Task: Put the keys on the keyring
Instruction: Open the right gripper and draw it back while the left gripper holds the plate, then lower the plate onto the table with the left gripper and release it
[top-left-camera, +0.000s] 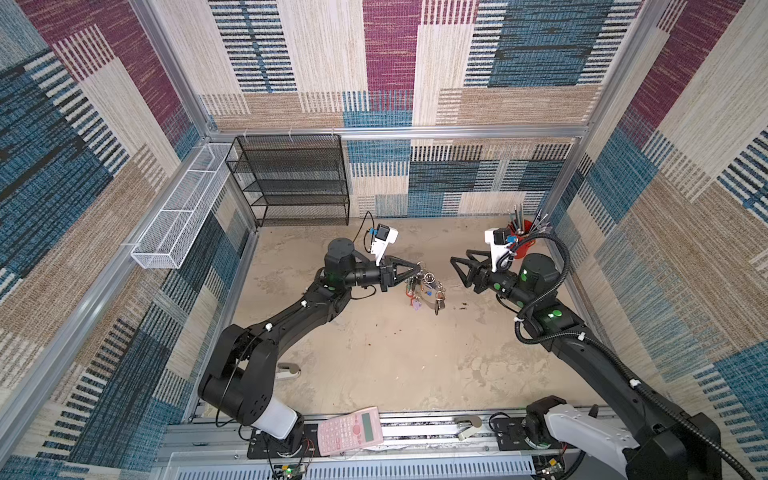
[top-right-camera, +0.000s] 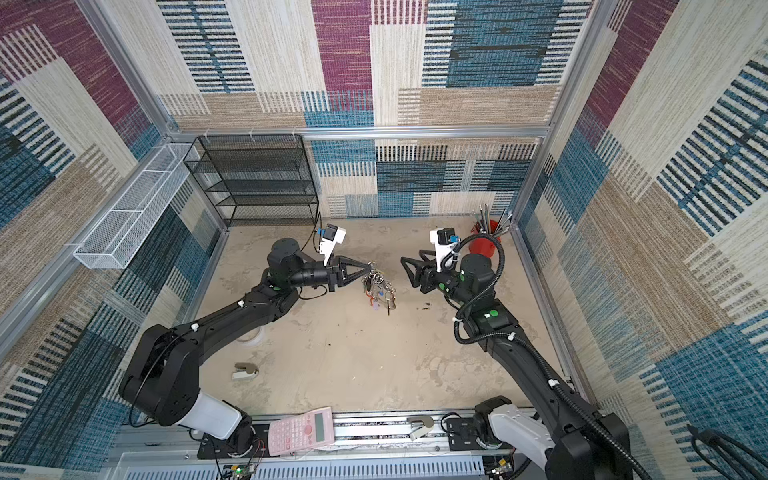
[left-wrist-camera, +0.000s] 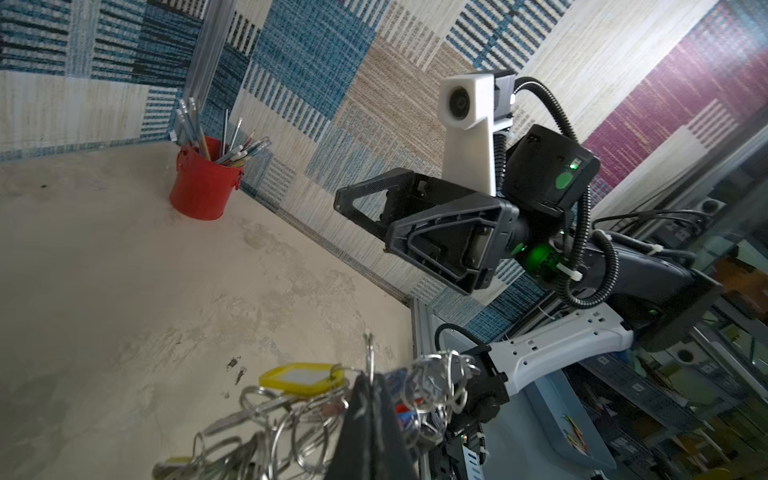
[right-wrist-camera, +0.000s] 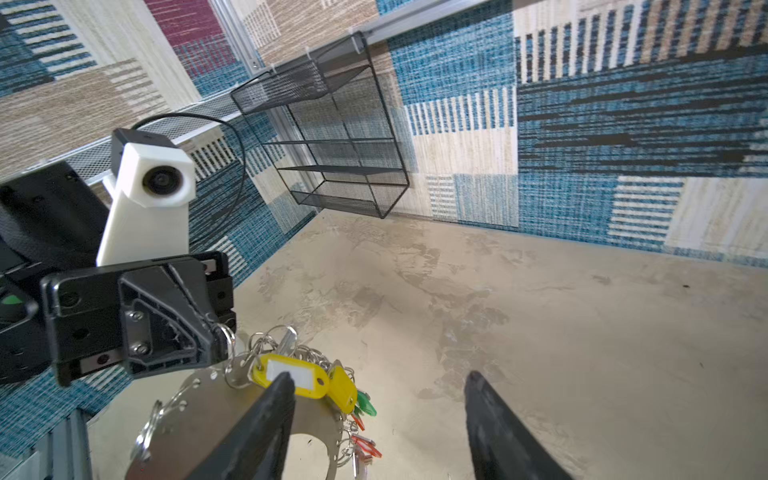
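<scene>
Starting at the left, we are holding the left gripper (top-left-camera: 418, 269) out over the middle of the tabletop (top-left-camera: 374, 365), somewhat nearer its back edge than its front. Its jaws are pinching shut on the top of the keyring (top-left-camera: 424, 287). In the right wrist view the grip is sitting right where the small silver rings crowd together, so we are not able to say whether the jaws are biting the grey plate itself or one of those rings. The keyring is dangling below that grip with its load of rings and coloured tags, and it looks to be hanging clear of the surface. The keys (right-wrist-camera: 309, 376) with the yellow tag are hanging against the grey plate just beside the left gripper's tip, among the other rings. We are judging them to be threaded on already, though the exact hole or loop carrying them is hidden in the clutter. A second yellow tag (right-wrist-camera: 343, 388) is showing right next to them, so we are treating that reading with some care. Further right, the right gripper (top-left-camera: 458, 272) is standing with its jaws wide apart and nothing between them, apart from the keyring and about level with it. We are therefore reading the main step as most likely done, with only checking the hang and setting the keyring down left.
</scene>
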